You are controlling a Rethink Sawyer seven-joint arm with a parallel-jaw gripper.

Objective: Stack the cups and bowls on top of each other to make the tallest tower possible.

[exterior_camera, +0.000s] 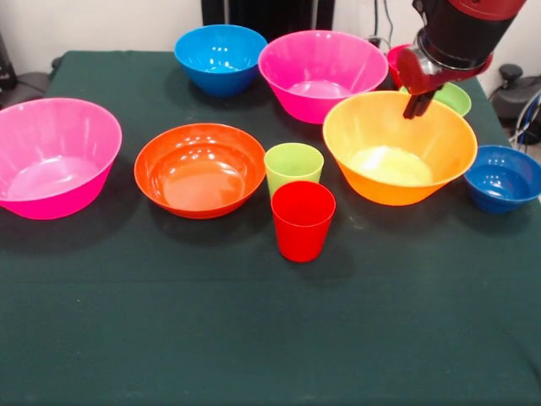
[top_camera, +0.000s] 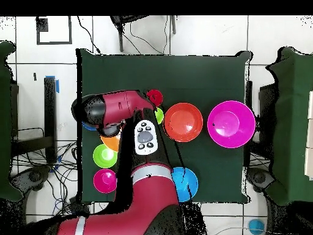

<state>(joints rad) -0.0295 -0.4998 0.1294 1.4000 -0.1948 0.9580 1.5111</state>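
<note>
1. The gripper (exterior_camera: 418,107) hangs over the far rim of the orange bowl (exterior_camera: 397,152), at the right side of the front view. Its dark fingertips look close together, with nothing between them, but I cannot tell for sure if it is open or shut.
2. No tower is built yet. All the bowls and cups sit apart on the table (exterior_camera: 254,338).
3. The red cup (exterior_camera: 303,220) and the green cup (exterior_camera: 293,166) stand upright, touching or almost touching, just beside the orange bowl. From the gripper they lie toward the camera and to the left in the front view.
4. The red-orange bowl (exterior_camera: 200,169) is left of the cups. One pink bowl (exterior_camera: 52,156) is far left. The other pink bowl (exterior_camera: 321,74) and the light blue bowl (exterior_camera: 220,57) are at the back.
5. The dark blue bowl (exterior_camera: 502,177) is right of the orange bowl. The small green bowl (exterior_camera: 454,99) sits right behind the gripper, but I think the orange bowl is the nearest thing to pick.
</note>
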